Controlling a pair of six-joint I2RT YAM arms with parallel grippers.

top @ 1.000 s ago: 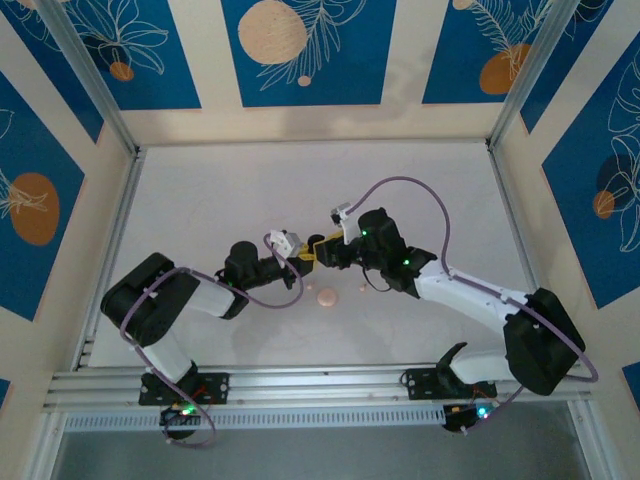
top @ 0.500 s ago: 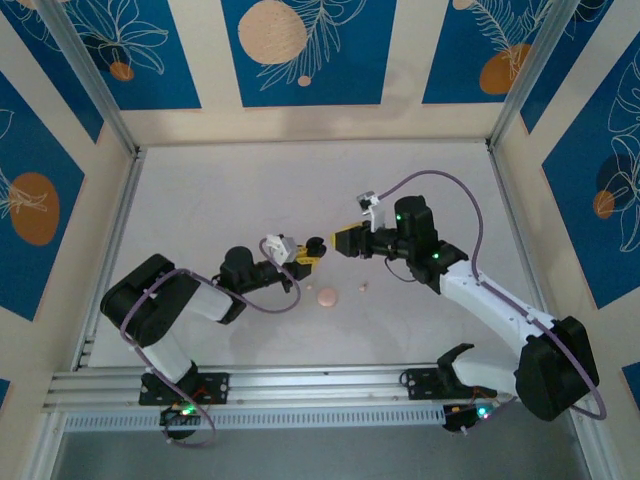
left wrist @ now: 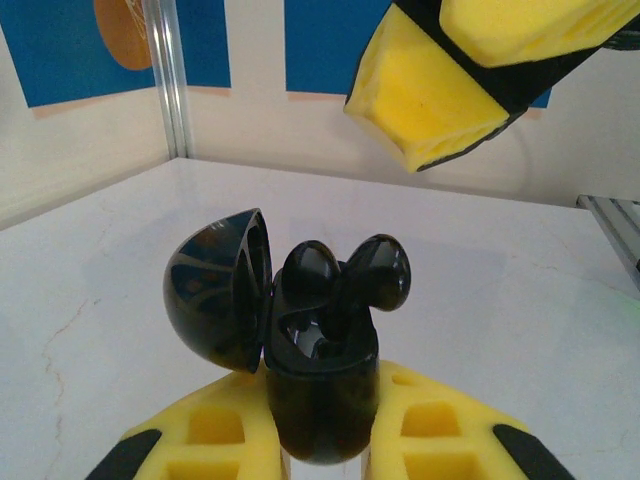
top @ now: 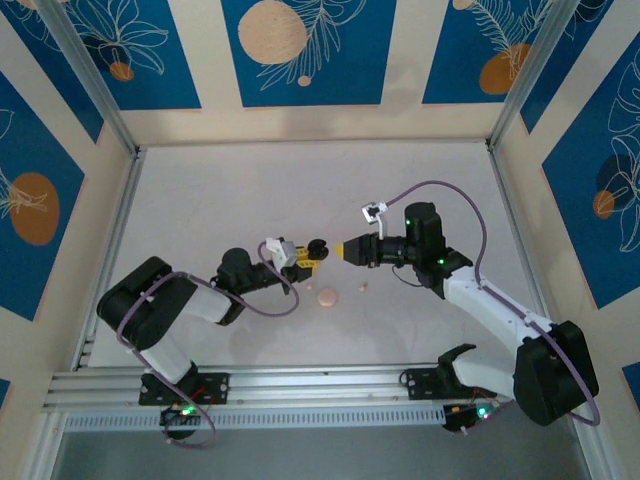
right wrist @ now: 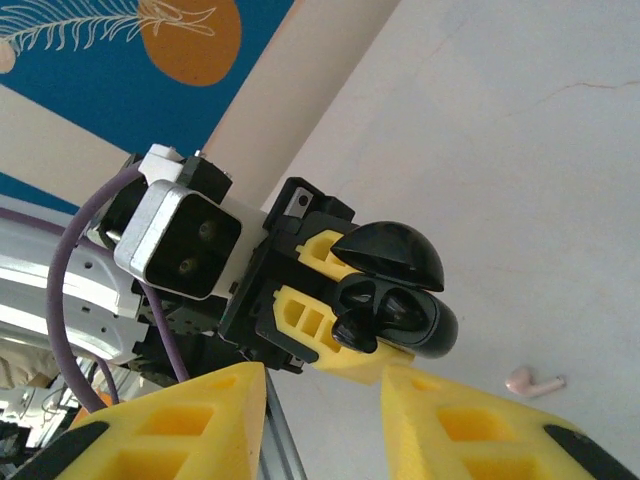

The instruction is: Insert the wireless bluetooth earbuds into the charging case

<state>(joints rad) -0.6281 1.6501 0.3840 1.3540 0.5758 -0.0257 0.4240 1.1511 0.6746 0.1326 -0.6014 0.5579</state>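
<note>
My left gripper is shut on the black charging case, held upright with its lid swung open to the left. Two black earbuds sit in it: one low in its well, the other tilted and standing higher. My right gripper hovers just right of the case, jaws apart with nothing between them; one of its yellow fingers hangs above the case. In the right wrist view the case lies beyond my open right gripper.
A pale pink round case rests on the white table in front of the grippers. A pink earbud lies just right of it, also seen as a pink earbud. Aluminium rails border the table.
The right arm has drawn back to the right of the black case and its jaws have narrowed. The left gripper has kept its grip on the case.
</note>
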